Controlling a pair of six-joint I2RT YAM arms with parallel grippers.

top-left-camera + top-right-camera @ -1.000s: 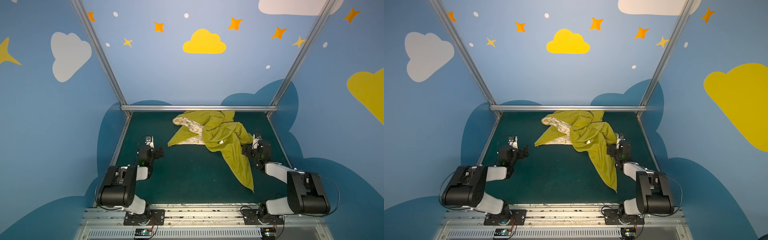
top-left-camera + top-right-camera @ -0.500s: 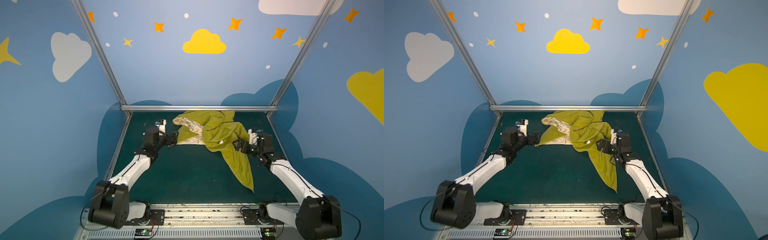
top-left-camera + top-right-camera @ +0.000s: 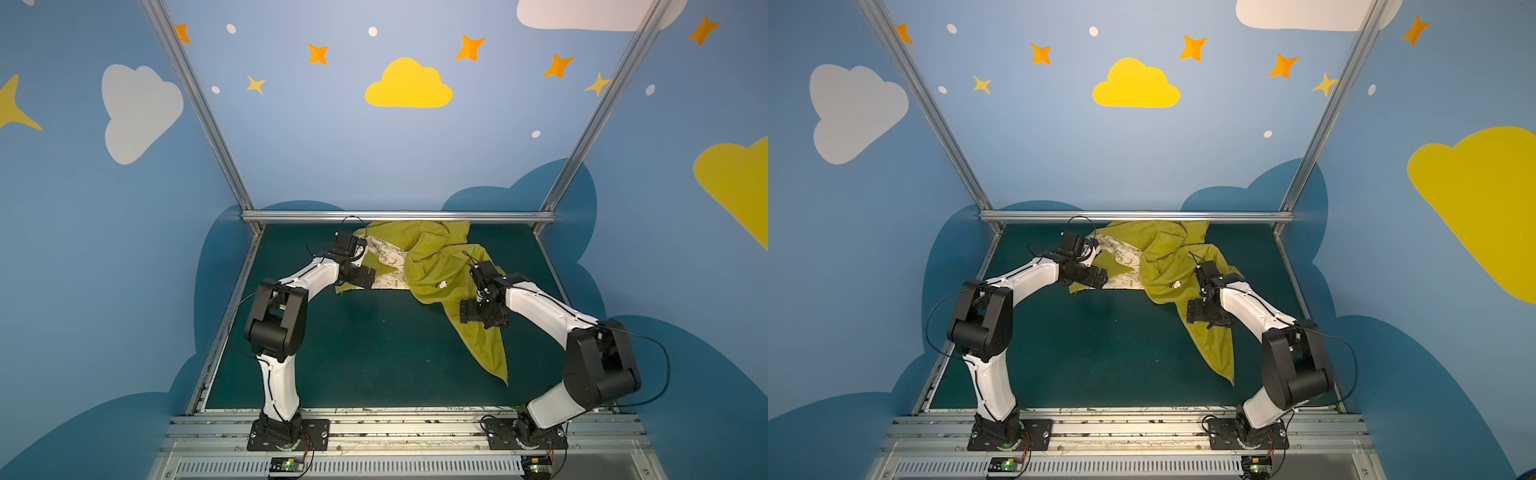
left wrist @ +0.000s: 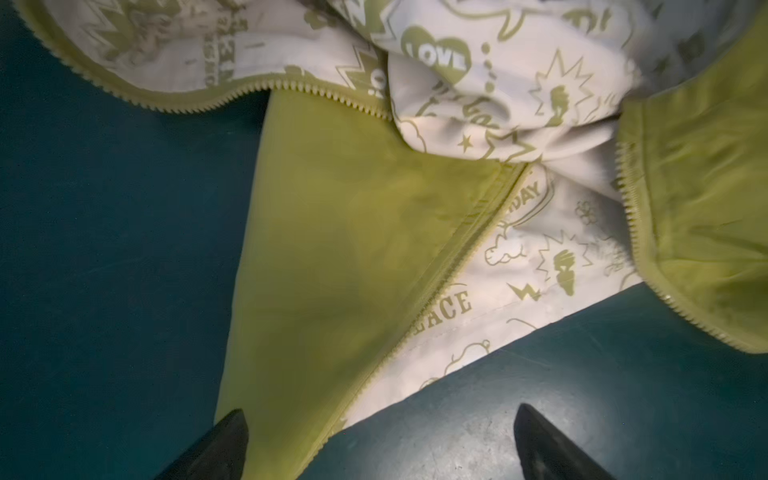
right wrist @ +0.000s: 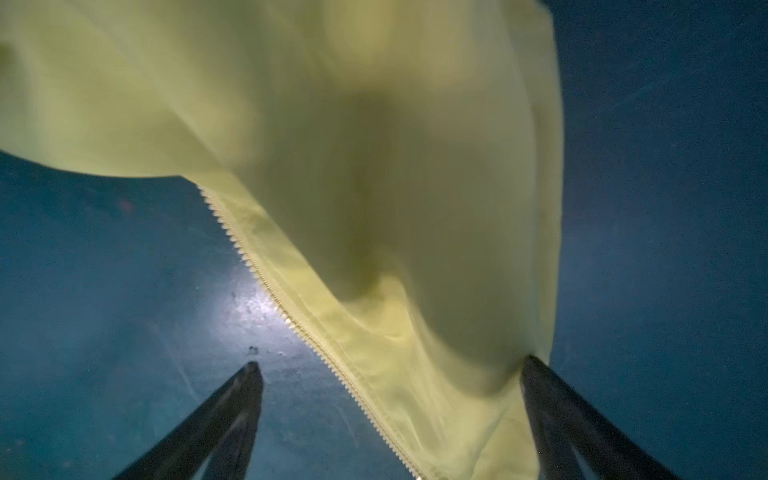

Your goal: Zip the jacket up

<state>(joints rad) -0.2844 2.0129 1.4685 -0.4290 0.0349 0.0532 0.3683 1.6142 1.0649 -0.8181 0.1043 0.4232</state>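
**Item: jacket** (image 3: 436, 266) (image 3: 1167, 266). Mustard-yellow fabric, lying crumpled and unzipped on the far half of the table (image 3: 353, 353), up against the rear rail (image 3: 395, 216).
- Lining (image 4: 498, 83): cream, printed in olive with "LOVE", "PEACE", hearts and starbursts. It is turned up and exposed on the left part of the heap in both top views.
- Chest patch (image 3: 443, 285) (image 3: 1177, 284): small and white, on the yellow outer face near the middle of the heap.
- Long strip (image 3: 486, 345): yellow, running from the heap toward the front of the table on the right side and ending in a point.
- Zipper (image 4: 324, 89) (image 5: 249, 257): the rows of teeth lie apart, unjoined, along separate fabric edges.

**Item: left claw** (image 4: 384, 436) (image 3: 361, 280). It points down over the left edge of the jacket, above a yellow flap and the printed lining. The jaws are wide apart and grip nothing.

**Item: right claw** (image 5: 390, 370) (image 3: 482, 316). It points down over the upper part of the long strip. The jaws are wide apart, with the toothed zipper edge and yellow fabric lying between them. One fingertip (image 5: 536, 374) seems to touch the fabric, though this view is blurred. Nothing is clamped.

**Item: table.** Dark green surface, bare in its front and left areas.
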